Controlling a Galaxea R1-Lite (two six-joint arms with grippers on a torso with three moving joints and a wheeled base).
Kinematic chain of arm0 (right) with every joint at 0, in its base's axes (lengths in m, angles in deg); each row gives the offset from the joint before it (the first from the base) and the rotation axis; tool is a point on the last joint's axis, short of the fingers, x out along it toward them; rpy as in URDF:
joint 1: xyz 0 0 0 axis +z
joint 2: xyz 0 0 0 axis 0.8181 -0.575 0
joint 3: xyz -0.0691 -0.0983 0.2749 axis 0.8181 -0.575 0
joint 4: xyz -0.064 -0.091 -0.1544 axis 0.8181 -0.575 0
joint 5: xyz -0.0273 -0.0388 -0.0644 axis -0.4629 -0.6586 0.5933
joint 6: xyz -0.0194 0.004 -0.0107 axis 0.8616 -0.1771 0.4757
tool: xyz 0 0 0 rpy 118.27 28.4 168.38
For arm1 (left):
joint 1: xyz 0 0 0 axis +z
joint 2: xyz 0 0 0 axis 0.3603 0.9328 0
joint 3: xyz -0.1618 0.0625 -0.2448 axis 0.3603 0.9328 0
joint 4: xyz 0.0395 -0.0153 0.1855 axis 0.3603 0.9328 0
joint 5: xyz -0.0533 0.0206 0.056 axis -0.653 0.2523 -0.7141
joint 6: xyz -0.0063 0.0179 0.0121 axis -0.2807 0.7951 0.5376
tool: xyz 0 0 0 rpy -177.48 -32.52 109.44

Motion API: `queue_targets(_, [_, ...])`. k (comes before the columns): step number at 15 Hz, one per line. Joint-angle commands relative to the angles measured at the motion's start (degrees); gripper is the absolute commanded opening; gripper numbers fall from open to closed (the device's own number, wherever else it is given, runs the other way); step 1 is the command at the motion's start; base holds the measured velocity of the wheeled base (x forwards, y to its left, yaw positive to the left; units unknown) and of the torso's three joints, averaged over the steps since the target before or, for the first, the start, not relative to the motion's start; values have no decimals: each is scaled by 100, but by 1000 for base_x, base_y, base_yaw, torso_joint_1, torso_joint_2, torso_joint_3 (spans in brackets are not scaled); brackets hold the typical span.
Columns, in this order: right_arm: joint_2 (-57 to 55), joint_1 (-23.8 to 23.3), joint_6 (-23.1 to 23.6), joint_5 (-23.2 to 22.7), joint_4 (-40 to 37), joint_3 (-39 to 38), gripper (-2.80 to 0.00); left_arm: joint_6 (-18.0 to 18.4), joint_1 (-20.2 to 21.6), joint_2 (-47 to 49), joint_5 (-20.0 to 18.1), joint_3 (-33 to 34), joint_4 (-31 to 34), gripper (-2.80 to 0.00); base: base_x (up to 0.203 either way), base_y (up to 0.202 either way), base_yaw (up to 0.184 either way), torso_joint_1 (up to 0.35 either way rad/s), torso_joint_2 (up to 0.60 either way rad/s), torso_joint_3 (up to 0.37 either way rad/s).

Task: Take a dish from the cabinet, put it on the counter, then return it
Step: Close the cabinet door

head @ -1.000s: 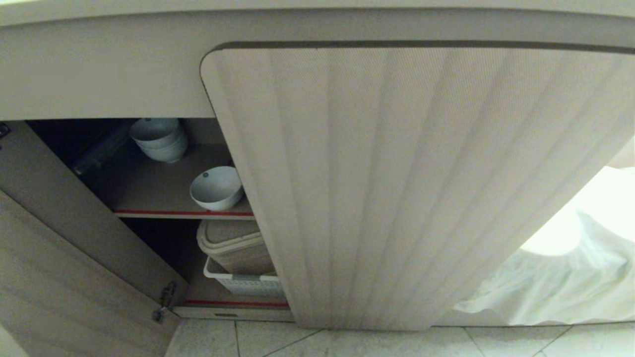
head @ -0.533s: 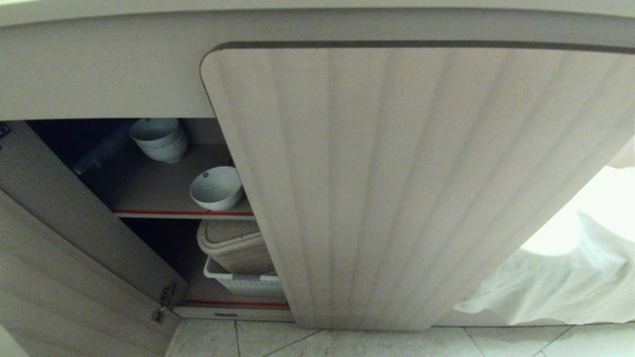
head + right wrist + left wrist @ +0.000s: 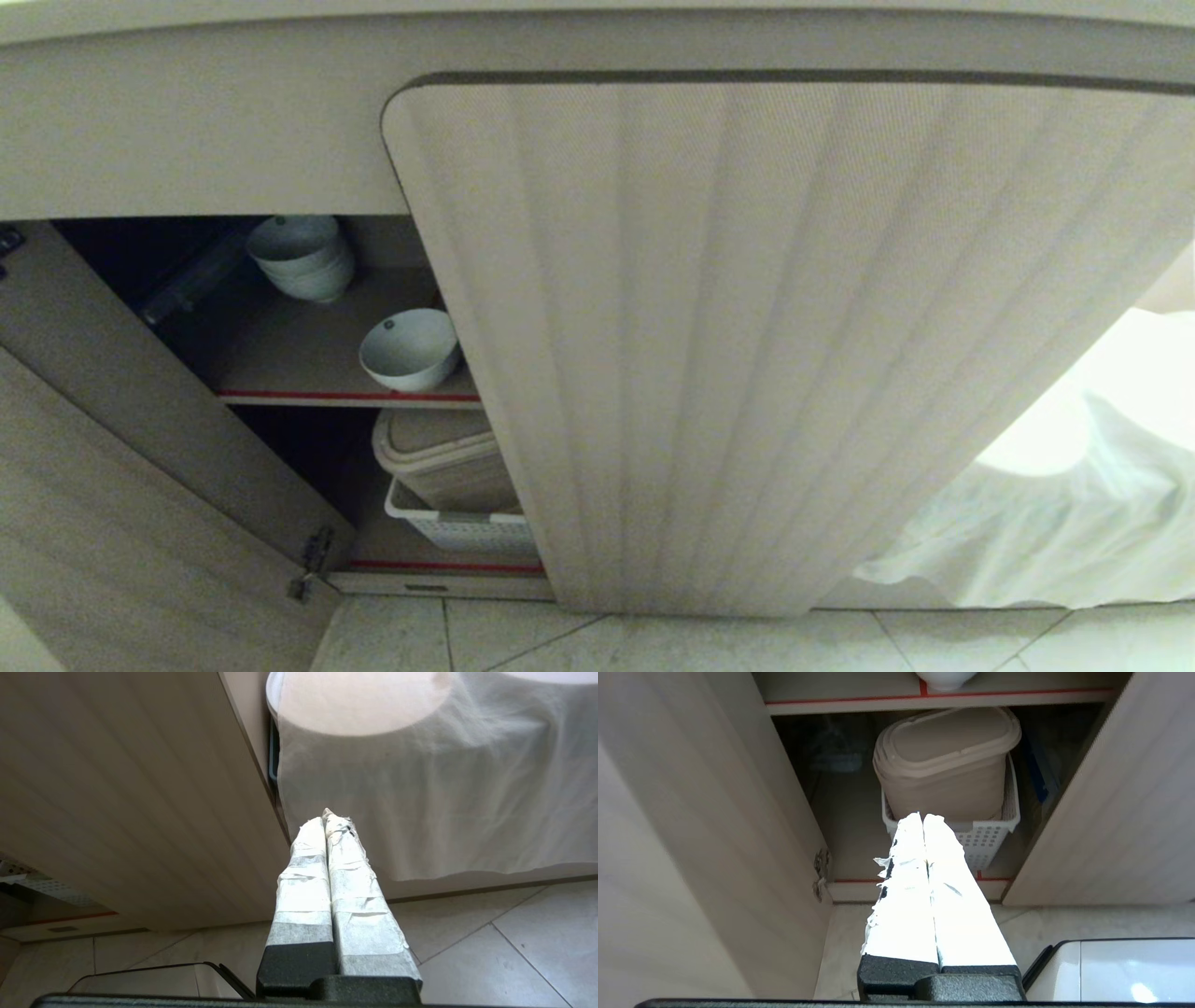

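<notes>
A: Going left to right: left door (image 3: 140, 485) is hanging open, and the bowl (image 3: 409, 349) is sitting alone near the front of the upper shelf (image 3: 308, 396), about midway across.

B: Hands?

A: Left hand (image 3: 923, 817) is clenched, gripping nothing, pointing at the basket (image 3: 987, 833) below. Right hand (image 3: 327, 816) is clenched too, idling by the cloth (image 3: 420, 802).

B: Risks?

A: I'm judging that right door to be well clear of the bowl, but a hand reaching in could be clipping its edge, or nudging the bowl off the shelf lip.

B: Counting?

A: One loose bowl, one stack (image 3: 301, 258) behind it, one bin (image 3: 443, 462) in one basket, two doors, two shelves. Stack's count I can't tell.
</notes>
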Motion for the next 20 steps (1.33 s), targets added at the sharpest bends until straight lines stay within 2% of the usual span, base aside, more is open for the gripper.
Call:
queue_targets(1, [2,2,-7,7,2,-1,-280,-6,1,0,0,0,-3,-280,-170,0,0,7,0,0])
queue_targets(20, [2,2,-7,5,2,-1,-280,-41,1,0,-18,0,-3,-280,-193,0,-1,3,3,3])
